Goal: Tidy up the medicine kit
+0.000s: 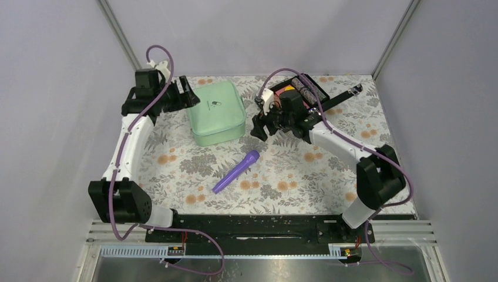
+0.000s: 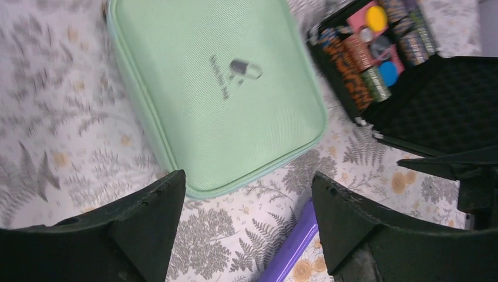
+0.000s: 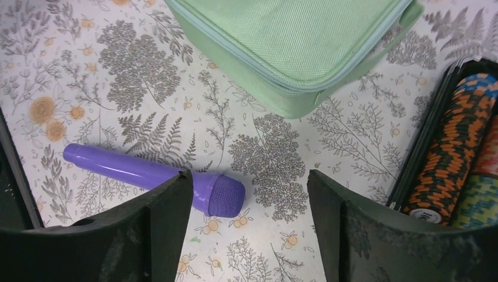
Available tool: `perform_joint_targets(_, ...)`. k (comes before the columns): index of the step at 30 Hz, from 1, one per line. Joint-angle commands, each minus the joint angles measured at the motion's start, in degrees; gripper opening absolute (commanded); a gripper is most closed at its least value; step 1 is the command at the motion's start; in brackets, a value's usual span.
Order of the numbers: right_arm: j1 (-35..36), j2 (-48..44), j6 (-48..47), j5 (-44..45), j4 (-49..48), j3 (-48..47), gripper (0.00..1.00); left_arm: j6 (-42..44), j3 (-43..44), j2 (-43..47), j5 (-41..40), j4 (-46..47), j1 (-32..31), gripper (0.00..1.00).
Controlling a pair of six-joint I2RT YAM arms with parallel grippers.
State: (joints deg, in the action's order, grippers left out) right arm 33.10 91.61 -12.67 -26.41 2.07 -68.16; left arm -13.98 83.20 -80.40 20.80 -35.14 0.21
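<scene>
Mint-green fabric medicine kit [image 1: 216, 111], shut; left gripper [image 2: 246, 182], right gripper [image 3: 249, 176] either side of it, wide open, empty; risk: one-sided pull slides it

There is one pale mint-green rectangular zipped fabric kit [image 1: 216, 113], one purple plastic microphone-shaped stick [image 1: 236, 171] and one open black case [image 2: 446, 111]. The case holds several patterned rolls [image 2: 369, 82], too blurred to count. There are two black grippers: left gripper [image 2: 246, 176], right gripper [image 3: 249, 173].
</scene>
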Motion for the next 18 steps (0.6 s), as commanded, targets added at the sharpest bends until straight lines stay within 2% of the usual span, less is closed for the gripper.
perform_joint_targets(1,-0.2,5.6,4.5,2.5,-3.3,-5.6,0.79,-7.6,-5.0,-3.1,-8.6,2.7,-0.3,0.78)
perform_joint_targets(5,-0.2,11.4,10.5,3.7,-5.1,-11.3,0.82,-7.9,-2.2,-9.0,-13.4,1.6,-0.3,0.78)
perform_joint_targets(8,-0.2,15.7,12.3,0.3,-7.3,-14.4,0.84,-7.3,0.2,-14.5,-13.2,1.5,1.5,0.79)
perform_joint_targets(12,-0.2,21.7,14.7,-4.1,-7.9,-19.3,0.86,-7.4,2.3,-21.3,-7.2,3.0,2.8,0.79)
perform_joint_targets(18,-0.2,29.4,11.1,-3.1,-4.2,-25.9,0.88,-7.3,3.7,-26.5,1.7,6.5,3.6,0.76)
